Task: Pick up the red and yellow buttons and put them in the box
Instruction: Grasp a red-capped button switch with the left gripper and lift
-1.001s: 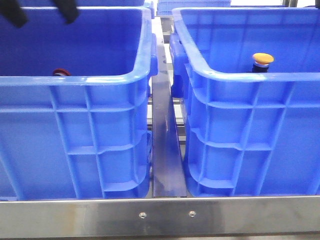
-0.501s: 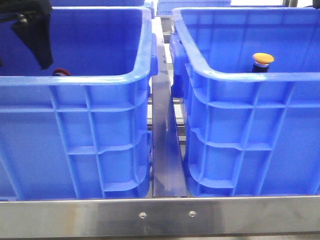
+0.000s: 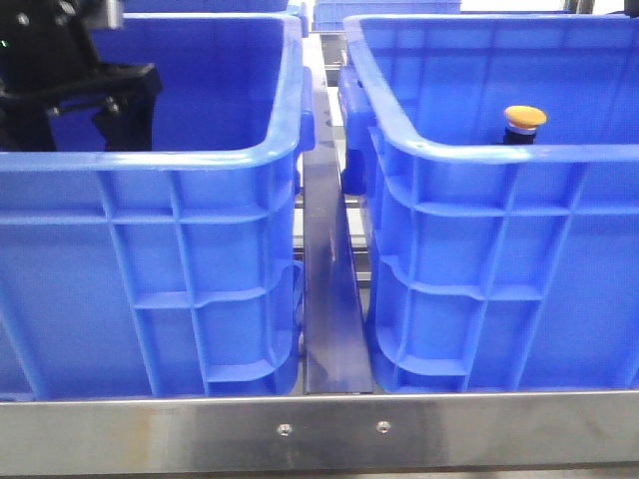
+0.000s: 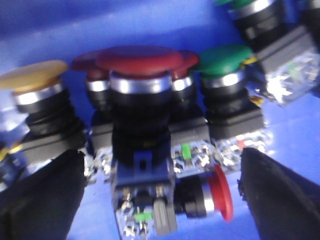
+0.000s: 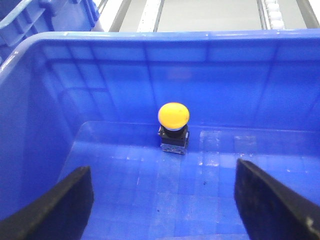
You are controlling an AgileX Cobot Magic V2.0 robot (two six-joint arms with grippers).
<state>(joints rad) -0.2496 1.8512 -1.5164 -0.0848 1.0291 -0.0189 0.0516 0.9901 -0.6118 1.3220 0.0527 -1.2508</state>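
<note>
**Q:** Where do the buttons sit, and what is the left arm doing?

**A:** The left gripper [image 4: 160, 200] is down inside the left crate [image 3: 200, 160], fingers spread wide on either side of a cluster of push buttons. Directly between them stands the red button [image 4: 140, 65], upright, its dark red cap topmost. A yellow-capped button [image 4: 32, 75] stands just outside one finger, a green one [image 4: 222, 57] just inside the other, and a second red button [image 4: 217, 192] lies on its side close to the tips. Nothing is gripped.

**Q:** How would the red one handle?

**A:** Likely light and rigid: hard plastic, a smooth domed cap, a squarish contact block below. The cap looks slippery; the dark body under the metal collar seems the surer hold. Its neighbours crowd close and could be nudged or pinched along with it.

**Q:** And the right arm?

**A:** The right gripper [image 5: 162, 200] hangs spread and empty over the right box [image 5: 150, 40], where one yellow button [image 5: 173, 117] stands upright ahead of the fingers, near the far wall.
</note>
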